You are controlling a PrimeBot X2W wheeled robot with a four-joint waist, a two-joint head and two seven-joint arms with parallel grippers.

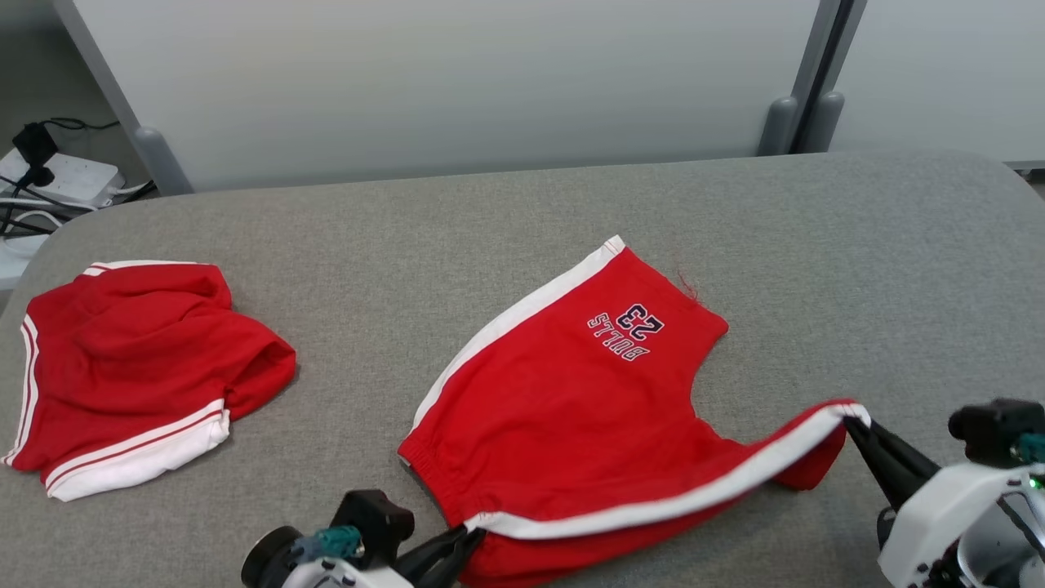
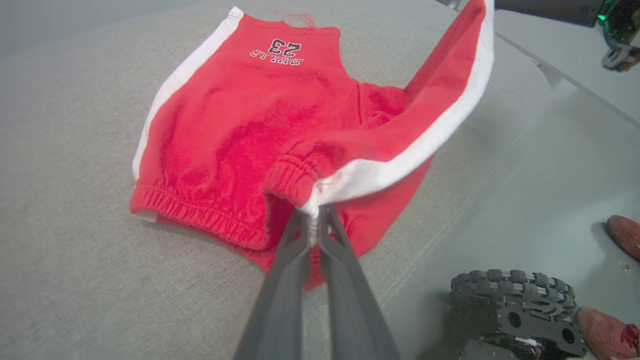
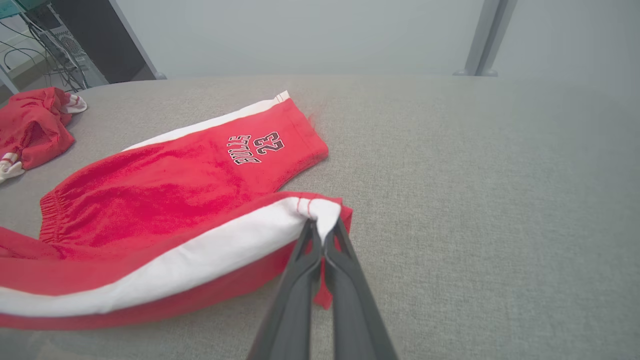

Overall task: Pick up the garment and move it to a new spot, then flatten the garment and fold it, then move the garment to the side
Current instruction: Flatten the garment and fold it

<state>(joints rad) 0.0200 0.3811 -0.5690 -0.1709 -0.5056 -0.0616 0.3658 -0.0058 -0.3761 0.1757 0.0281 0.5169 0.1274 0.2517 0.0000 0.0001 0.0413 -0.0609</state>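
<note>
Surface edges: the grey surface (image 1: 490, 220) ends at the back along a pale panel (image 1: 449, 82), and its back corners are rounded. The near edge runs close below both claws.
Open room: there is wide bare grey cloth to the right of the red shorts (image 1: 571, 384) and behind them. On the left lies a second red garment (image 1: 122, 367), well apart from the shorts.
Shorts: they lie on the near middle of the surface, with the print "BULLS 23" facing up on the far leg. The near white side stripe (image 1: 653, 502) is stretched between the two claws and rises toward its right end.
Left claw (image 1: 469, 535): clenched on the waistband end of this stripe, at the near edge.
Right claw (image 1: 851, 421): clenched on the hem end of the same stripe, to the right of the shorts.
Left wrist view: it adds the gathered elastic waistband (image 2: 200, 215) pulled up and buckled toward the left claw. Past the near edge it shows a toothed wheel (image 2: 515, 295) low over the floor.
Right wrist view: it adds the bare surface far to the right of the hem.
Head view: it adds a power strip (image 1: 65, 175) with cables beyond the far left corner.
</note>
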